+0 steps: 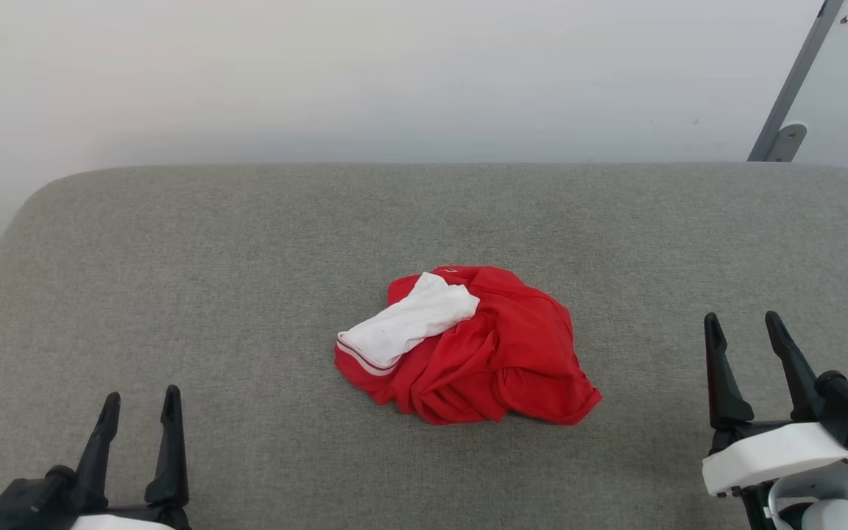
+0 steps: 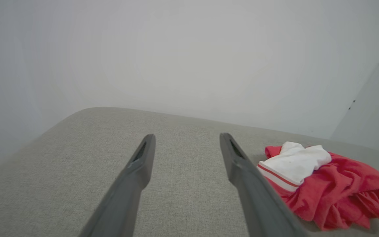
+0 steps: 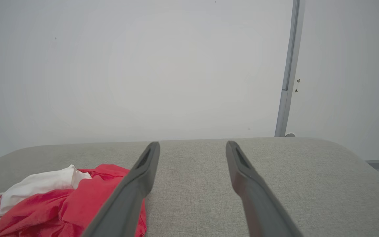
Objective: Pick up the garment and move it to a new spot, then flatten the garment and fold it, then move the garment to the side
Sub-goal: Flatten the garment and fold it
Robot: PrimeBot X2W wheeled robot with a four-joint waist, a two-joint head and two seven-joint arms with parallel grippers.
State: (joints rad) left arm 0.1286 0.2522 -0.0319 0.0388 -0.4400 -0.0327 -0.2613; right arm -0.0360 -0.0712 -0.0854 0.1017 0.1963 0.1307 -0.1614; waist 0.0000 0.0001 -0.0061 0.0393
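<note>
Stretching wide before us is a grey fabric-covered surface (image 1: pixel 174 243), and the garment (image 1: pixel 501 361) sits crumpled in a red heap near its middle, not yet spread or folded. The left hand (image 1: pixel 141 396) hovers well off to the garment's left, nearer the robot, fingers spread and empty. The right hand (image 1: pixel 742 318) stands well off to the garment's right, likewise released, holding nothing. Neither touches the cloth. Beyond the garment, far to its right, a slim grey post (image 1: pixel 792 88) slants up the wall. On the heap's left side lies a white sleeve (image 1: pixel 413 320) with a red-striped hem.
</note>
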